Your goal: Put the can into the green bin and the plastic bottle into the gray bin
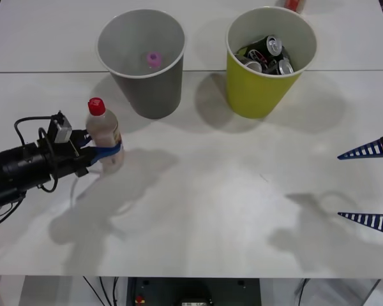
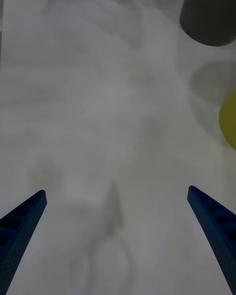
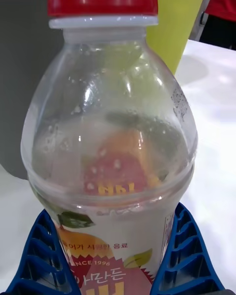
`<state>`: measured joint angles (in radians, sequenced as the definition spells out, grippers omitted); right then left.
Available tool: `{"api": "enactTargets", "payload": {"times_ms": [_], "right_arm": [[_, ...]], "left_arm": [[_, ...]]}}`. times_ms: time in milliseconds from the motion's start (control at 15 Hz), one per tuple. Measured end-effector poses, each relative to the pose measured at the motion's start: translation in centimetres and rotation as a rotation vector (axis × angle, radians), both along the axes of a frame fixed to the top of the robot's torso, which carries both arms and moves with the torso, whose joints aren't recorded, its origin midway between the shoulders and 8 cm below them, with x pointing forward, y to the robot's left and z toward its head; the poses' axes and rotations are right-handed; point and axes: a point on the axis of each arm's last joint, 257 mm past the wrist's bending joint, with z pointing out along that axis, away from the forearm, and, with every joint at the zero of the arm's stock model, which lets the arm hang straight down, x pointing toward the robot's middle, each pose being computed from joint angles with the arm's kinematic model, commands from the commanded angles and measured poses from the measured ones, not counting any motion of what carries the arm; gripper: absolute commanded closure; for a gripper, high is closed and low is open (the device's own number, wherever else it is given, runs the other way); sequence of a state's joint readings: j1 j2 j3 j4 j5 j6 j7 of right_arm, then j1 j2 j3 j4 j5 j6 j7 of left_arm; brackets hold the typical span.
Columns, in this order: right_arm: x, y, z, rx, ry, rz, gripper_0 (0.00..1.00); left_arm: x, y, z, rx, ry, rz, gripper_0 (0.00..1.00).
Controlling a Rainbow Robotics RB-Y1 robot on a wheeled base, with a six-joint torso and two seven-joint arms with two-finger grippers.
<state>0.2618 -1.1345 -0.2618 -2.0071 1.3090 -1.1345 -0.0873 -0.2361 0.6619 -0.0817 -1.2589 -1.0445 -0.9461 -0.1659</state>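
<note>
The left gripper [image 1: 105, 153] clamps the plastic bottle [image 1: 104, 132] upright just above the table [image 1: 230, 191], near the gray bin [image 1: 142, 60]; the green bin [image 1: 268, 60] holds cans [image 1: 268, 54]. The right gripper [image 1: 369, 185] waits spread wide at the right

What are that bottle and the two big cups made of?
The plastic bottle, gripped by the left gripper: clear glossy plastic, see-through with highlights. The gray bin and green bin: matte, probably paper or plastic, with thin pale rims.
</note>
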Motion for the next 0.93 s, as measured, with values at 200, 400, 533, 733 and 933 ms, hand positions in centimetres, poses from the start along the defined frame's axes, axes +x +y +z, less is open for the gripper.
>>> {"api": "enactTargets", "payload": {"times_ms": [200, 400, 533, 733, 933], "right_arm": [[0.0, 0.0, 0.0, 0.0, 0.0, 0.0, 0.0], [0.0, 0.0, 0.0, 0.0, 0.0, 0.0, 0.0], [0.0, 0.0, 0.0, 0.0, 0.0, 0.0, 0.0], [0.0, 0.0, 0.0, 0.0, 0.0, 0.0, 0.0], [0.0, 0.0, 0.0, 0.0, 0.0, 0.0, 0.0]], "left_arm": [[-2.5, 1.5, 1.1, 0.05, 0.1, 0.008, 1.0], [-4.7, 3.1, 2.5, 0.116, 0.23, 0.023, 1.0], [-6.0, 4.5, 3.7, 0.14, 0.337, 0.017, 1.0], [-7.4, 5.7, 6.2, 0.104, 0.531, 0.024, 1.0], [-8.2, 6.4, 8.5, 0.073, 0.656, 0.049, 1.0]]}}
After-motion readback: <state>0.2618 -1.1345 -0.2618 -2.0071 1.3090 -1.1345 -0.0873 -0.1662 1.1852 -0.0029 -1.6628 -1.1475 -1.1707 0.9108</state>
